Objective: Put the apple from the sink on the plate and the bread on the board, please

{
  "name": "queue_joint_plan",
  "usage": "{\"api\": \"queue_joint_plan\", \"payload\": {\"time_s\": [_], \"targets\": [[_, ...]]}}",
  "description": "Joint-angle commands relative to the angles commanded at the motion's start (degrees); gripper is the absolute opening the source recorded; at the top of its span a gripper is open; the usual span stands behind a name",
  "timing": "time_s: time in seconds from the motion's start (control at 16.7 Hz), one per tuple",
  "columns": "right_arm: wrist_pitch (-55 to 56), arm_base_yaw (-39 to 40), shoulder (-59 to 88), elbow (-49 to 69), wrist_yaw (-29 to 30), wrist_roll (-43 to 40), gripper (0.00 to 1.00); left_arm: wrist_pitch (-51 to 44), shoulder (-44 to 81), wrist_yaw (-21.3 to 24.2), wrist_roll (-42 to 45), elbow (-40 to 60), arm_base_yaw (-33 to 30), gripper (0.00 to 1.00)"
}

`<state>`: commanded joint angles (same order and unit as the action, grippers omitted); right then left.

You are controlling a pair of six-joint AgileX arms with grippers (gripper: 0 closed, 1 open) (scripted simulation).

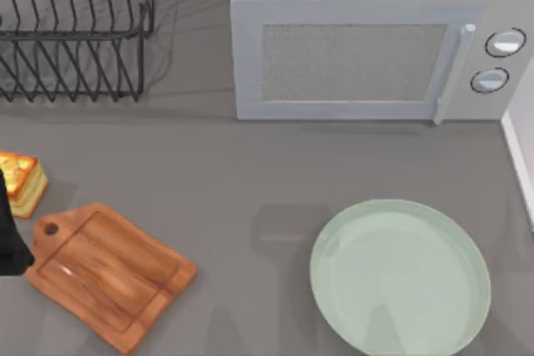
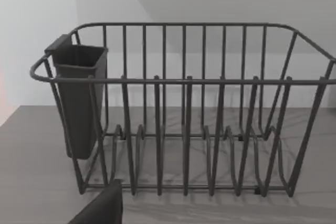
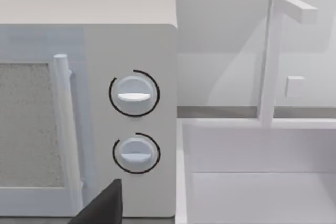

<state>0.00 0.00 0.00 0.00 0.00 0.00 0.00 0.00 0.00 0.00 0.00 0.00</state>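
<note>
- Lying at the table's left edge: bread, just beside the board's handle end, off it.
- Plate bare, right of the board.
- Left arm at left edge; both grippers' opening: cannot tell.

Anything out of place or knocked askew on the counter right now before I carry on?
Nothing looks spilled or damaged. The bread sits on the counter at the left edge, off the board, which lies at an angle. The plate is bare. The dish rack and microwave stand square.
</note>
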Motion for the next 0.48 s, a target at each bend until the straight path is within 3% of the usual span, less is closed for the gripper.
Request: {"api": "queue_joint_plan", "payload": {"time_s": [0.48], "targets": [[-0.8,-0.2,1.6,1.3,0.0,-0.2,1.00,0.0,0.0,0.0,0.0,0.0,0.0,1.00]]}}
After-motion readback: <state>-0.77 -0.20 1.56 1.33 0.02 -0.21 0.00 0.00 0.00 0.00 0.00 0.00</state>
